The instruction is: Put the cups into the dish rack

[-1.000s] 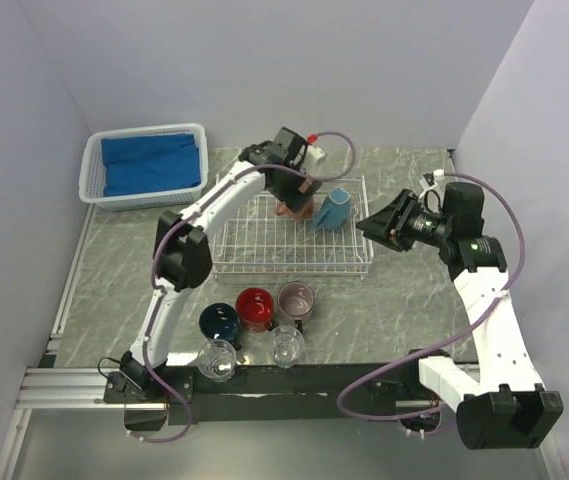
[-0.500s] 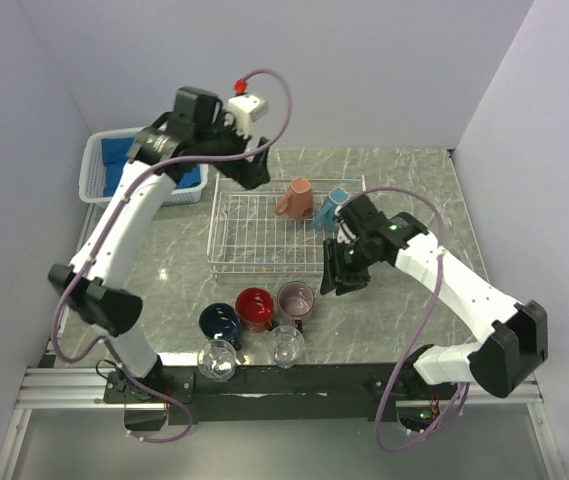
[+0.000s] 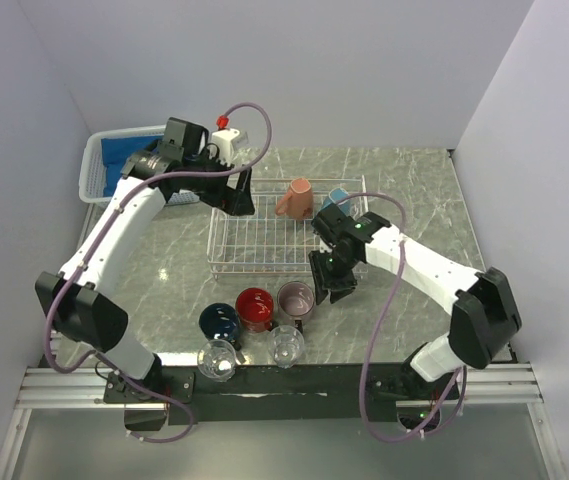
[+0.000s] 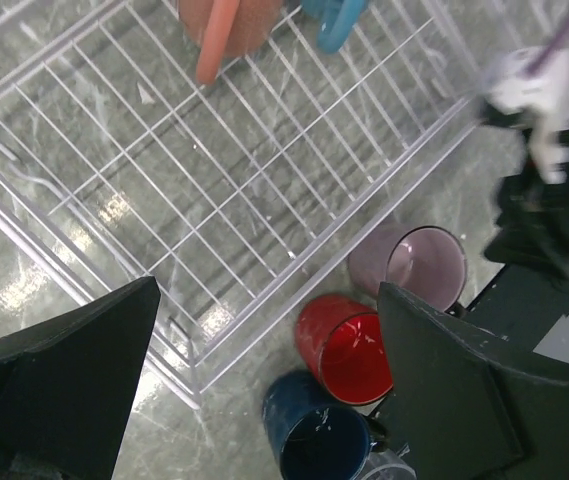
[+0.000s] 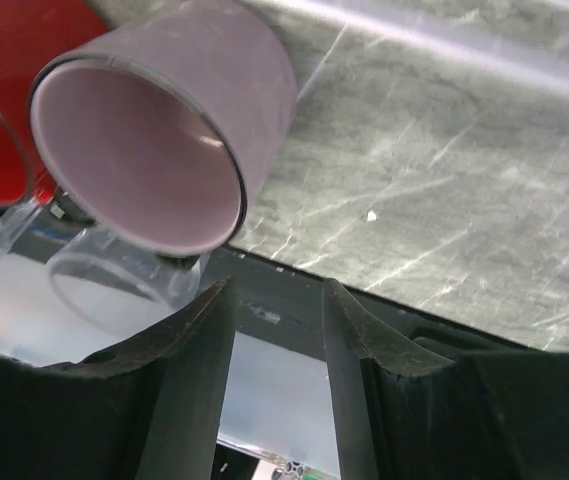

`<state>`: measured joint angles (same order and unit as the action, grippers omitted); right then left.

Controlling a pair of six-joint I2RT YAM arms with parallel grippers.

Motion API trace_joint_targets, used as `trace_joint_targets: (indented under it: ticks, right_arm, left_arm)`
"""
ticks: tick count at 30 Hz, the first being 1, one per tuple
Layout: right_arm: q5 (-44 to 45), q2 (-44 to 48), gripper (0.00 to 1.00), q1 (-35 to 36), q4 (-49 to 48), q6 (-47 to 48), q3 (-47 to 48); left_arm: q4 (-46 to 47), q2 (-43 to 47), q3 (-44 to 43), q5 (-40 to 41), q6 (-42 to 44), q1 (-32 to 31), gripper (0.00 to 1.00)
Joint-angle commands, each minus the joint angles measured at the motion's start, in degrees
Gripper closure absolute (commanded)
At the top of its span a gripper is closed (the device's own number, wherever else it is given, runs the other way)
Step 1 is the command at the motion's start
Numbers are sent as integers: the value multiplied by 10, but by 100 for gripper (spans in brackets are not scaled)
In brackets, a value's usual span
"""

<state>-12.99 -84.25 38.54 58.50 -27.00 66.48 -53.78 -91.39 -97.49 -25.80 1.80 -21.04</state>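
The white wire dish rack (image 3: 264,240) holds a salmon-orange cup (image 3: 294,198) and a light-blue cup (image 3: 337,196) at its back right. In front of it stand a navy cup (image 3: 220,322), a red cup (image 3: 255,308) and a mauve cup (image 3: 296,298), with two clear glasses (image 3: 217,358) (image 3: 286,345) nearer the edge. My left gripper (image 3: 236,195) hangs open and empty above the rack's back left corner (image 4: 267,290). My right gripper (image 3: 329,280) is low, just right of the mauve cup (image 5: 154,140); its fingers (image 5: 204,350) stand narrowly apart with nothing between them.
A white plastic basket (image 3: 92,165) with a blue cloth sits at the back left, behind the left arm. The right arm reaches across the rack's right end. The black table edge runs just in front of the glasses.
The left gripper has left the salmon-orange cup in the rack and drawn back to the rack's back left. The right arm has swung from the right side to the mauve cup.
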Motion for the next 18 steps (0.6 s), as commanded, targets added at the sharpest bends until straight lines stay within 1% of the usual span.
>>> trace_joint_targets:
  ticks: [1,7,11,14,18]
  right_arm:
    - [14,-34,53,8,-34,13,32]
    - [12,-66,53,24,-38,13,57]
    - [27,-58,48,28,-3,20,80]
    - [30,-40,46,29,-8,22,75]
    - [23,-64,48,29,-22,22,60]
  left_arm:
    - [27,43,-8,-34,-14,0,4]
    - [25,39,-11,-36,-14,2,4]
    - [31,39,-3,-34,-14,2,4]
    - [32,38,-2,-29,-14,2,4]
    - [32,34,-7,-33,-14,5,3]
